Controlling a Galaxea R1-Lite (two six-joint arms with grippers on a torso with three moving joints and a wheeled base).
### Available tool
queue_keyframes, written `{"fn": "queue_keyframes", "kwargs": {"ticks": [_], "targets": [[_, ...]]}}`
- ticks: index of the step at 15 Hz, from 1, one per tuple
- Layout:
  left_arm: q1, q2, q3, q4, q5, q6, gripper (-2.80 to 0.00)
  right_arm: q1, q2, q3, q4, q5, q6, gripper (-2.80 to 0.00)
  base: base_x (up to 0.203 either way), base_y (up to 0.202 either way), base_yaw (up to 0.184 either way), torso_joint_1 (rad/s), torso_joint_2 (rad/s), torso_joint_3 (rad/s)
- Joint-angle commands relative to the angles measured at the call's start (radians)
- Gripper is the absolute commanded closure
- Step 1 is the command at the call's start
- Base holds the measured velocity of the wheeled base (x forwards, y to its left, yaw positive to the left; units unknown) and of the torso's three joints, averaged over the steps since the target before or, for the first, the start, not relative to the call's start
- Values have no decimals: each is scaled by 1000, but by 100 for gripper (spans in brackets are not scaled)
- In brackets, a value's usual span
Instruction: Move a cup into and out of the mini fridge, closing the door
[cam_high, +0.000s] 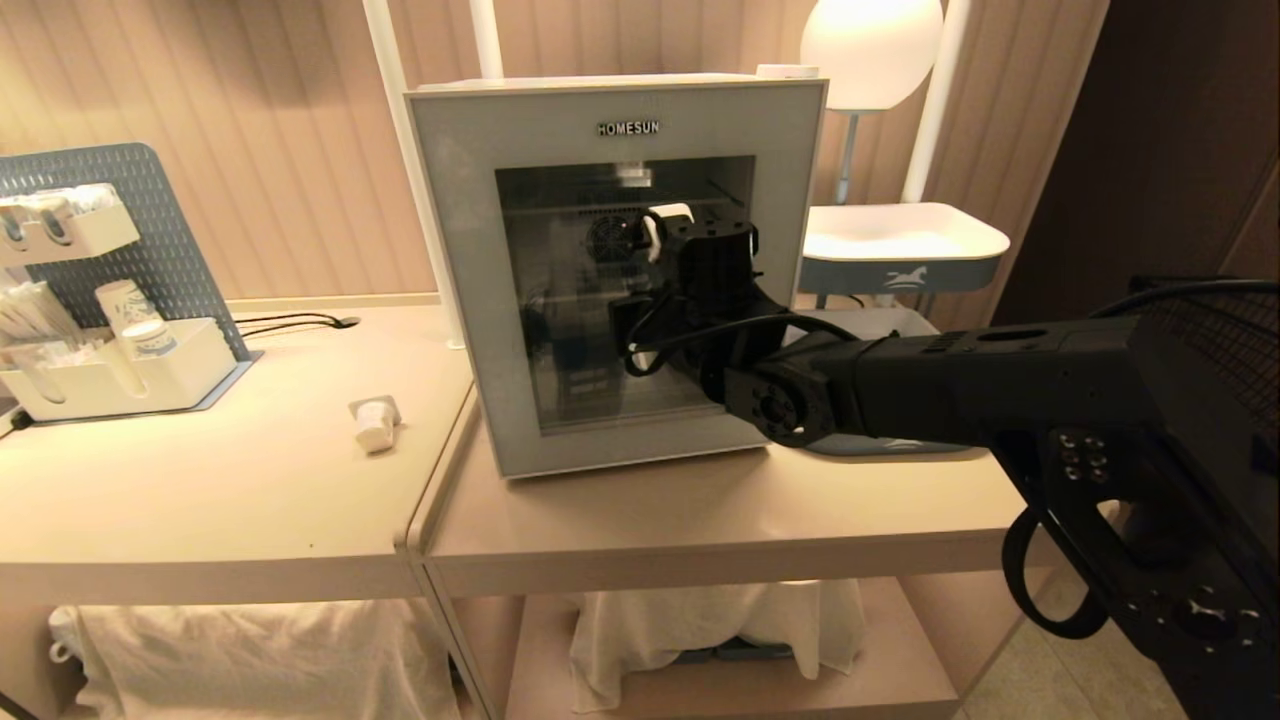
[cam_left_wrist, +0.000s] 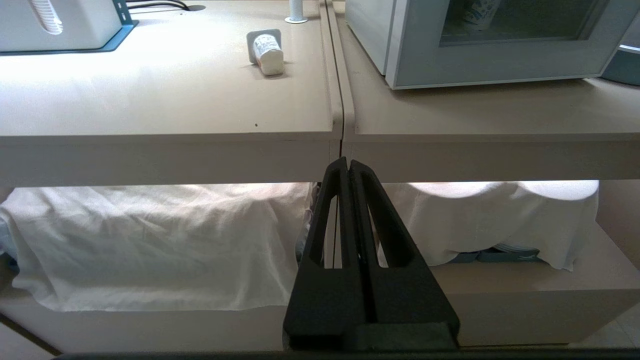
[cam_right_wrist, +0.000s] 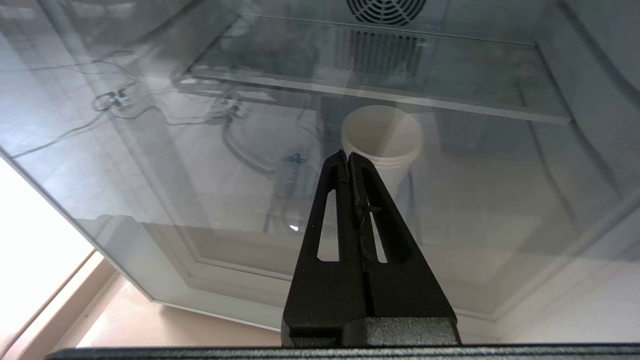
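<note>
Cup (cam_right_wrist: 382, 137) sits behind the shut door (cam_right_wrist: 150, 150); right hand (cam_right_wrist: 348, 159), fingers pressed together and empty, faces the glass.

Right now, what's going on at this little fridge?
The mini fridge sits on the counter with its glass door closed, and a white cup stands inside on the floor of the fridge, seen through the glass. The right claw, shut and empty, is held close against the door's window. The left claw is shut and parked low in front of the counter edge. A small white container lies on its side on the neighbouring counter.
</note>
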Motion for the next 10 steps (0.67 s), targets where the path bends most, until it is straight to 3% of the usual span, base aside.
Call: {"fn": "queue_keyframes", "kwargs": {"ticks": [1, 2, 6, 9, 10], "targets": [[1, 1, 0, 1, 0, 0, 0, -1, -51, 17, -6, -35, 1, 0, 0, 0, 0, 0, 0, 0], [1, 1, 0, -1, 0, 0, 0, -1, -96, 35, -6, -82, 0, 0, 0, 0, 0, 0, 0, 0], [1, 1, 0, -1, 0, 0, 0, -35, -420, 202, -20, -477, -35, 0, 0, 0, 0, 0, 0, 0], [1, 1, 0, 1, 0, 0, 0, -86, -839, 500, -34, -637, -48, 0, 0, 0, 0, 0, 0, 0], [1, 1, 0, -1, 0, 0, 0, -158, -974, 607, -38, -676, -53, 0, 0, 0, 0, 0, 0, 0]]}}
